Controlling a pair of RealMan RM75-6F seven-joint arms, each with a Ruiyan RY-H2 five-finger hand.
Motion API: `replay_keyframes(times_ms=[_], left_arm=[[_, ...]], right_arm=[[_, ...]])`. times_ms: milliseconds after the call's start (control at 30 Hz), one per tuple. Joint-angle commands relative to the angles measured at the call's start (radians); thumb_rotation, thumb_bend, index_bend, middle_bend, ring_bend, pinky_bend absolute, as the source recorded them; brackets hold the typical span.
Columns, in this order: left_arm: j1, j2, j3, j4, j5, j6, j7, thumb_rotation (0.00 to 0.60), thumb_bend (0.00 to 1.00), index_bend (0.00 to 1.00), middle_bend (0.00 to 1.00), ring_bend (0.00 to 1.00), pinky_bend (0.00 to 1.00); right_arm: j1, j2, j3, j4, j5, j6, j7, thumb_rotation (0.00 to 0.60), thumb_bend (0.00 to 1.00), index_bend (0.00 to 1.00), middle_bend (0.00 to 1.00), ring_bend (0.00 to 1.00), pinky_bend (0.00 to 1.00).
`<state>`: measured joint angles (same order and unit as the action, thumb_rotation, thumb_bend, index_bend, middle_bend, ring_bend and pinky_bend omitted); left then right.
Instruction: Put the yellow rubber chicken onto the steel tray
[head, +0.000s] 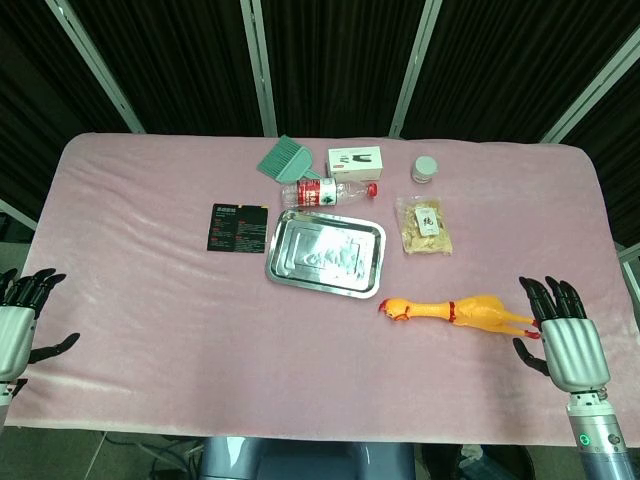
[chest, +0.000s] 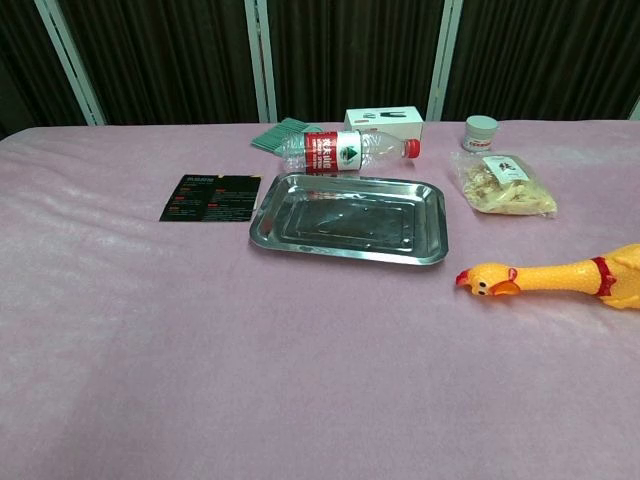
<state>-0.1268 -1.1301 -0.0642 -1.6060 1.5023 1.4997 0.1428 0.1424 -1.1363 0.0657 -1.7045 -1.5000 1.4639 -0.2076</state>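
Observation:
The yellow rubber chicken (head: 460, 311) lies on its side on the pink cloth, head pointing left, to the right of and below the steel tray (head: 325, 253). The chest view shows the chicken (chest: 560, 278) at the right edge and the empty tray (chest: 350, 217) in the middle. My right hand (head: 565, 335) hovers just right of the chicken's feet, fingers spread, holding nothing. My left hand (head: 22, 322) sits at the far left edge of the table, fingers apart and empty. Neither hand shows in the chest view.
Behind the tray lie a clear bottle with a red label (head: 330, 192), a green brush (head: 283, 159) and a white box (head: 355, 160). A black card (head: 236, 227) is left of the tray; a snack bag (head: 424, 225) and small jar (head: 425, 169) are to its right.

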Motion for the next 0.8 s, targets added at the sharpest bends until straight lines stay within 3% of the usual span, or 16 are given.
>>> replay_keyframes(times_ms=[33, 467, 800], left_arm=[[-0.004, 0.000, 0.000, -0.002, -0.002, -0.008, 0.005, 0.600, 0.05, 0.19, 0.16, 0.17, 0.10], [-0.009, 0.003, 0.003, -0.027, 0.003, -0.014, 0.024, 0.600, 0.05, 0.20, 0.16, 0.17, 0.10], [-0.012, 0.013, 0.003, -0.047, -0.001, -0.020, 0.040, 0.600, 0.05, 0.20, 0.16, 0.17, 0.10]], right_arm=[[-0.001, -0.001, 0.000, 0.001, 0.001, -0.002, 0.001, 0.600, 0.30, 0.01, 0.16, 0.07, 0.09], [0.009, 0.013, 0.009, 0.002, -0.008, -0.010, 0.018, 0.600, 0.30, 0.01, 0.16, 0.07, 0.09], [0.124, 0.009, 0.052, 0.035, 0.058, -0.200, 0.040, 0.600, 0.30, 0.01, 0.16, 0.07, 0.09]])
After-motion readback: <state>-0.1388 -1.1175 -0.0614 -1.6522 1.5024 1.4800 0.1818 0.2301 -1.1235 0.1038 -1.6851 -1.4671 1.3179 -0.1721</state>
